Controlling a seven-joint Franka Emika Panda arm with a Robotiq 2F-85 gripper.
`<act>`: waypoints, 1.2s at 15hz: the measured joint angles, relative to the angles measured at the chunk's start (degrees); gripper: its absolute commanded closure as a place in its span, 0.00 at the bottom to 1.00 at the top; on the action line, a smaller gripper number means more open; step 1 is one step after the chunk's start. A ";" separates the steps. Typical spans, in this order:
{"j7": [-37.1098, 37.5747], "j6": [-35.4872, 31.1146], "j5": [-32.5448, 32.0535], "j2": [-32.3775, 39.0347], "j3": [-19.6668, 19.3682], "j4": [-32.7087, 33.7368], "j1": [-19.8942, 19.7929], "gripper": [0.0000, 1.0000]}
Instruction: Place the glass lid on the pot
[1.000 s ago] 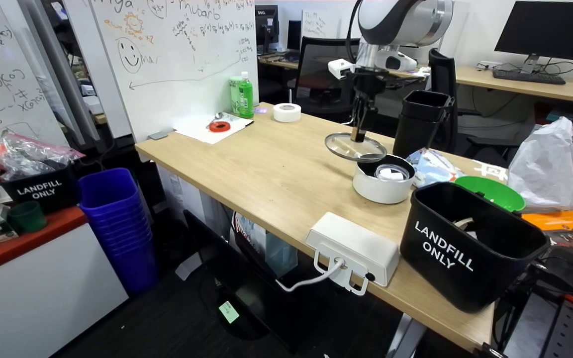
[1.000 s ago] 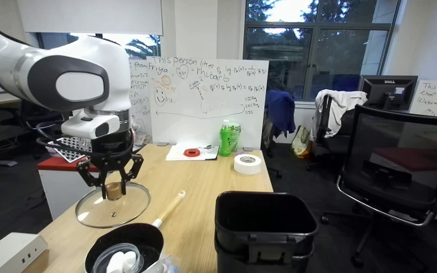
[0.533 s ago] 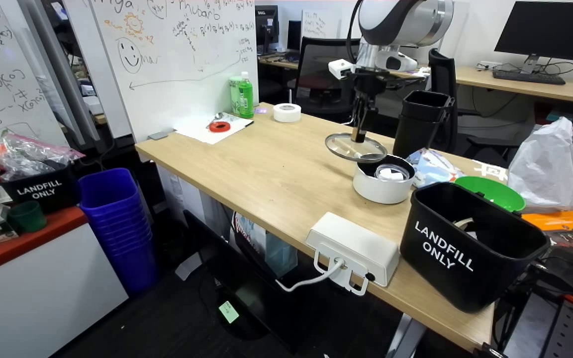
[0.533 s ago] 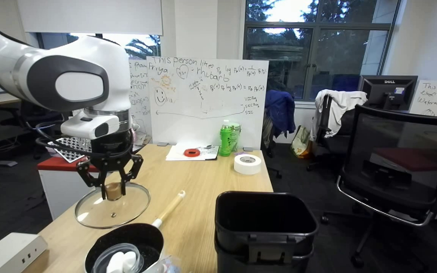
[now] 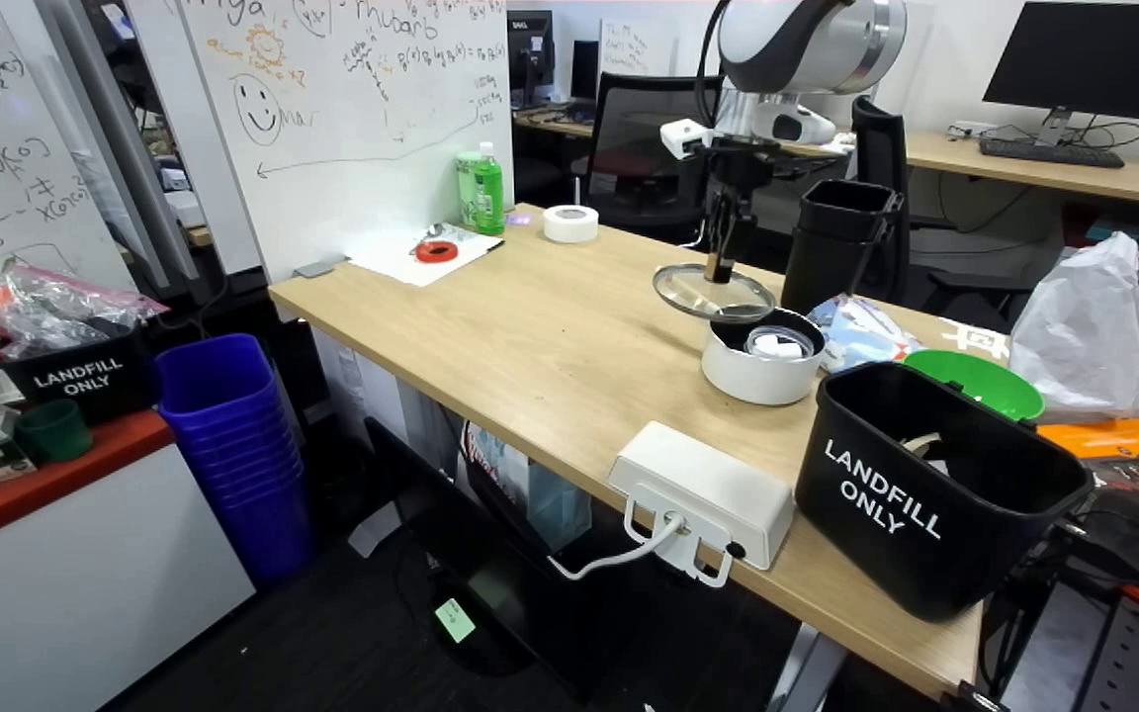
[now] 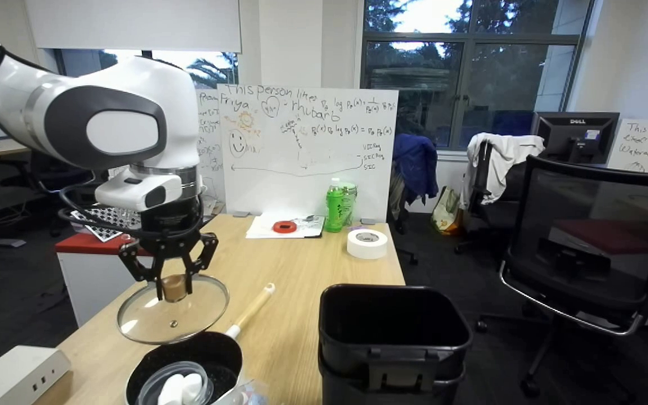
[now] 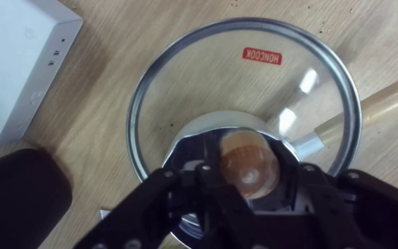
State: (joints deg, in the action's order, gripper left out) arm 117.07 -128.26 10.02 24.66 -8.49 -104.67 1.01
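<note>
My gripper [image 6: 174,290] is shut on the brown knob of the glass lid [image 6: 152,325]. The lid hangs in the air, slightly tilted, and shows also in an exterior view [image 5: 685,291] and the wrist view [image 7: 202,79]. The white pot [image 5: 755,376] stands on the table with its dark inside open. In the wrist view the pot [image 7: 227,118] shows through the lid, which is off-centre and overlaps only part of it. A clear container [image 6: 207,388] with white pieces sits in the pot. The gripper [image 7: 249,152] hides part of the pot in the wrist view.
The pot's wooden handle [image 6: 253,308] points towards the whiteboard. A white box [image 5: 703,485] stands at the table's edge. A "LANDFILL ONLY" bin [image 5: 935,494] and tall black bin [image 5: 836,237] stand near the pot. A plastic packet [image 5: 861,326] and green bowl [image 5: 975,381] lie beyond.
The gripper and the lid have shifted slightly to the right in both exterior views, and a little lower in one of them. The pot has not moved. The knob stays held.
</note>
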 measured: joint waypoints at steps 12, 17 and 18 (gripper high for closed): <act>0.18 -3.26 0.35 -1.88 -2.04 -4.77 -4.32 0.84; 0.33 -3.28 0.35 -1.90 -2.17 -6.66 -4.77 0.84; 0.33 -3.28 0.35 -1.91 -2.16 -7.06 -4.65 0.84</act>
State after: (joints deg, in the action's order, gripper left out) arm 117.41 -131.54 10.37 22.76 -10.65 -111.73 -3.64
